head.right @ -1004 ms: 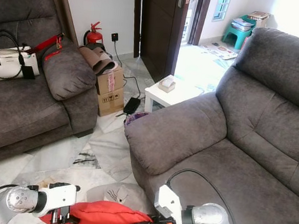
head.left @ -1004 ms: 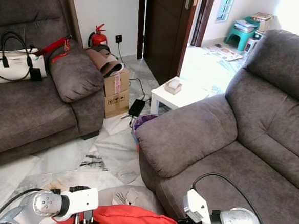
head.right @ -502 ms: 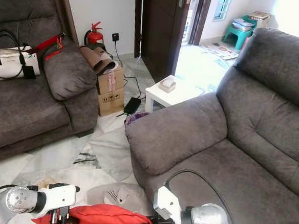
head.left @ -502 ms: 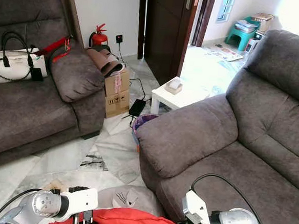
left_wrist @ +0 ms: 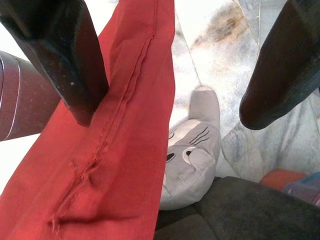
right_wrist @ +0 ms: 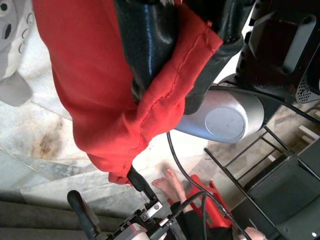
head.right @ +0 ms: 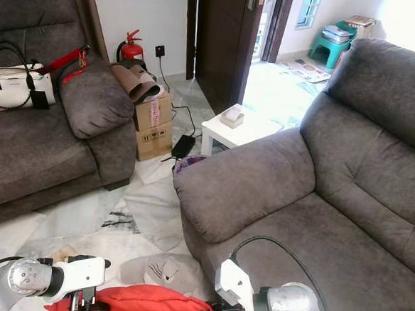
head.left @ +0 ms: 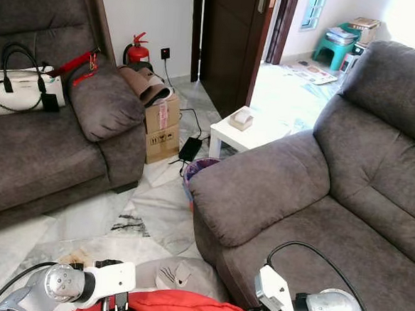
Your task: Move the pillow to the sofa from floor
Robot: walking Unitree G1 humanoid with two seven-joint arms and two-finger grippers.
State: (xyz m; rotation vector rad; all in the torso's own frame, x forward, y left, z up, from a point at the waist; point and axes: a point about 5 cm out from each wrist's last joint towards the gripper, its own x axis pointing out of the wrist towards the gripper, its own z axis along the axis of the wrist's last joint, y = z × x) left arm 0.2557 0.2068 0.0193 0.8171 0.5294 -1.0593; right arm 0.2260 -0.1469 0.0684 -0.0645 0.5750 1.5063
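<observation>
Carrying red pillow (head.left: 175, 308): right gripper (right_wrist: 172, 75) clamped on its corner, left gripper (left_wrist: 170, 75) spread astride its seam; lift level onto sofa (head.left: 317, 220).

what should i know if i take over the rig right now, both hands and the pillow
Right hand: shut on a corner of the red pillow.
Left hand: fingers apart, one finger against the pillow's seam, not clamped.
Pillow: held up low between both arms, above the marble floor, just in front of the grey sofa. A grey cat-face cushion lies on the floor beneath.
Done: pillow off the floor.
Left: carry it over the sofa seat and release.
</observation>
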